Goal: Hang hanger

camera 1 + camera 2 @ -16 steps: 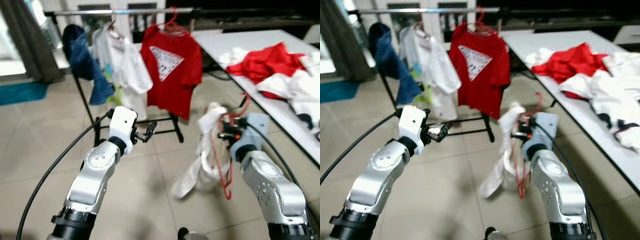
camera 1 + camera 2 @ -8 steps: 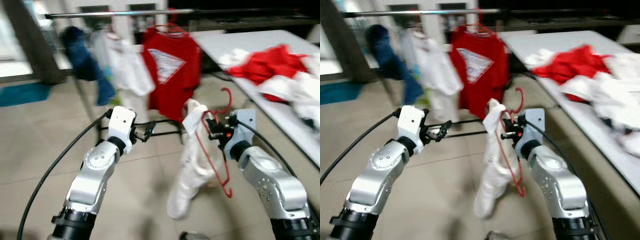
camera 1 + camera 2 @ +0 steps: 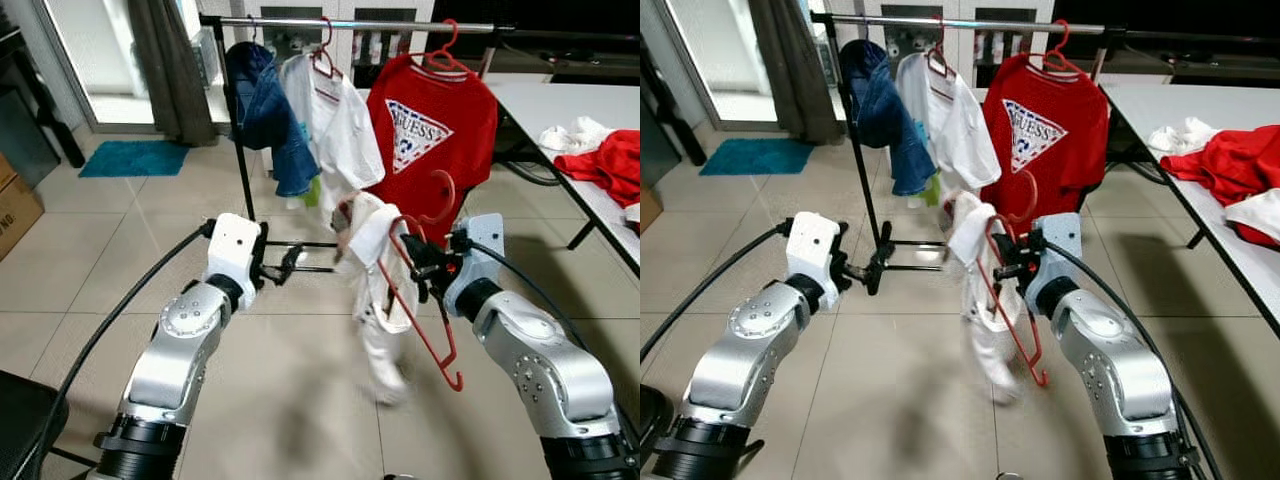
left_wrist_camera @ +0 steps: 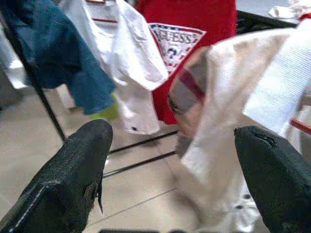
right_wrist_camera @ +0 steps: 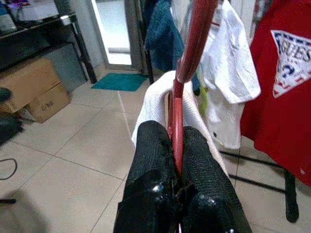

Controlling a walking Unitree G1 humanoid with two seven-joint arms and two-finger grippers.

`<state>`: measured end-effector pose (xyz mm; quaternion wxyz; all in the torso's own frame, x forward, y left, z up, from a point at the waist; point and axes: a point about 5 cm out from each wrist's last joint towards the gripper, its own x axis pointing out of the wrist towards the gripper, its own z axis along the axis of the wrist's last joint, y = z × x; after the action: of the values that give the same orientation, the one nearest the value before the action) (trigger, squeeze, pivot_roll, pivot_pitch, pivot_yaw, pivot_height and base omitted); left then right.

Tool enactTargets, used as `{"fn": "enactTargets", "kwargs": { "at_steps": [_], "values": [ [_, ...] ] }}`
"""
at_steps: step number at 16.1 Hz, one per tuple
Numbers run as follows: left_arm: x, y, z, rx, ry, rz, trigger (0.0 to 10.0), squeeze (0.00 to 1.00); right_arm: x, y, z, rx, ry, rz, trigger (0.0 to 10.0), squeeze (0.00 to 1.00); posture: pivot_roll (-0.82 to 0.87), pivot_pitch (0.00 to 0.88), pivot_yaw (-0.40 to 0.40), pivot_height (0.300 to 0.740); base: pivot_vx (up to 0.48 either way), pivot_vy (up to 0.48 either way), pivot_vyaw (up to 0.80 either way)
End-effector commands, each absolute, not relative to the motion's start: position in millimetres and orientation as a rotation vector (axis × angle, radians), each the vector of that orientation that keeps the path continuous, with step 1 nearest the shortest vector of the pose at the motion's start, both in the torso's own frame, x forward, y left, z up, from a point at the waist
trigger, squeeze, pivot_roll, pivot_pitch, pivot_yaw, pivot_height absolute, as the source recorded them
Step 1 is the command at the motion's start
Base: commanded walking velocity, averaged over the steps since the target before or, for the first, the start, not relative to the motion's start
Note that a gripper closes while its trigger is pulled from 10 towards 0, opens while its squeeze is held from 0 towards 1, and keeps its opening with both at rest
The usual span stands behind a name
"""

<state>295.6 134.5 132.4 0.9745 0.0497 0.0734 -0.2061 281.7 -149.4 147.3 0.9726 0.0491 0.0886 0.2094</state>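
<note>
Swinging closer to the silver metal clothes rail (image 3: 350,22), the thin red plastic hanger (image 3: 425,310) draped with a soft white cloth garment (image 3: 375,270) is hanging below it, pinched by the closed right end effector (image 3: 418,262). Beside it, the left end effector (image 3: 290,262) is hovering with fingers spread.

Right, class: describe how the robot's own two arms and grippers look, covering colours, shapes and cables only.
Both arms are silver, built of rounded segments with small bolt holes. The left arm ends in a white boxy wrist block, the right arm in a pale blue-grey one. A black cable loops to each wrist. The left gripper and right gripper each carry two long black, textured fingers.
</note>
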Motion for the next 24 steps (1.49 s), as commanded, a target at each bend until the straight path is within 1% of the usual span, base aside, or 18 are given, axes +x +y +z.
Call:
{"fn": "enactTargets", "kwargs": {
  "at_steps": [1,3,6,7,8,10,11,12,13,14,15,16,17,20,21,22,23,24],
  "values": [
    [296,132,142,0.077,0.122,-0.443,10.0,1.0,280,-146,159,0.089,0.136,0.462,10.0,0.0,-0.15,0.0,0.019,0.74,0.0,0.0,0.0],
    [299,129,147,0.09,0.113,-0.469,10.0,1.0,279,-142,163,0.094,0.118,0.513,10.0,0.0,-0.15,0.0,0.019,0.74,0.0,0.0,0.0],
    [302,126,148,0.12,0.116,-0.49,10.0,1.0,278,-140,165,0.088,0.111,0.535,10.0,0.0,-0.15,0.0,0.011,0.74,0.0,0.0,0.0],
    [304,122,147,0.158,0.116,-0.526,10.0,1.0,276,-138,167,0.098,0.104,0.56,10.0,0.0,-0.15,0.0,0.003,0.74,0.0,0.0,0.0],
    [305,118,147,0.172,0.11,-0.555,10.0,0.0,275,-137,168,0.097,0.099,0.574,10.0,0.0,-0.15,0.0,0.004,0.74,0.0,0.0,0.0],
    [308,111,148,0.206,0.094,-0.62,10.0,0.0,272,-132,172,0.098,0.088,0.603,10.0,0.0,-0.15,0.0,0.004,0.74,0.0,0.0,0.0],
    [312,107,147,0.263,0.085,-0.647,10.0,0.0,271,-130,176,0.097,0.076,0.621,10.0,0.0,-0.16,0.0,0.011,0.74,0.0,0.0,0.0],
    [320,104,146,0.314,0.079,-0.658,3.9,0.0,268,-125,181,0.099,0.056,0.661,10.0,0.0,-0.15,0.0,0.011,0.74,0.0,0.0,0.0],
    [322,104,146,0.321,0.075,-0.653,3.9,0.0,267,-124,182,0.1,0.052,0.671,10.0,0.0,-0.15,0.0,0.011,0.74,0.0,0.0,0.0],
    [326,104,148,0.337,0.068,-0.645,0.0,0.0,265,-122,185,0.101,0.044,0.697,10.0,0.0,-0.15,0.0,0.014,0.74,0.0,0.0,0.0],
    [329,107,154,0.328,0.046,-0.633,0.0,0.0,262,-121,186,0.099,0.039,0.723,10.0,0.0,-0.16,0.0,0.026,0.74,0.0,0.0,0.0],
    [325,112,164,0.229,-0.002,-0.667,0.0,0.0,260,-123,186,0.09,0.04,0.739,10.0,0.0,-0.15,0.0,0.028,0.74,0.0,0.0,0.0],
    [322,114,164,0.207,-0.007,-0.71,0.0,0.0,260,-125,186,0.084,0.042,0.734,10.0,0.0,-0.15,0.0,0.027,0.74,0.0,0.0,0.0],
    [322,110,162,0.215,-0.021,-0.759,0.1,0.0,262,-127,190,0.071,0.033,0.731,10.0,0.0,-0.17,0.0,0.043,0.74,0.0,0.0,0.0],
    [321,107,165,0.2,-0.027,-0.78,4.2,0.0,262,-127,191,0.068,0.032,0.728,10.0,0.0,-0.17,0.0,0.045,0.74,0.0,0.0,0.0],
    [319,106,169,0.19,-0.037,-0.81,9.0,0.0,263,-127,191,0.064,0.033,0.723,10.0,0.0,-0.17,0.0,0.046,0.74,0.0,0.0,0.0],
    [318,111,175,0.205,-0.046,-0.834,10.0,0.0,264,-129,192,0.058,0.036,0.721,10.0,0.0,-0.17,0.0,0.046,0.74,0.0,0.0,0.0],
    [319,115,178,0.2,-0.052,-0.841,10.0,0.0,264,-129,192,0.055,0.037,0.722,10.0,0.0,-0.17,0.0,0.046,0.74,0.0,0.0,0.0]
  ]
}}
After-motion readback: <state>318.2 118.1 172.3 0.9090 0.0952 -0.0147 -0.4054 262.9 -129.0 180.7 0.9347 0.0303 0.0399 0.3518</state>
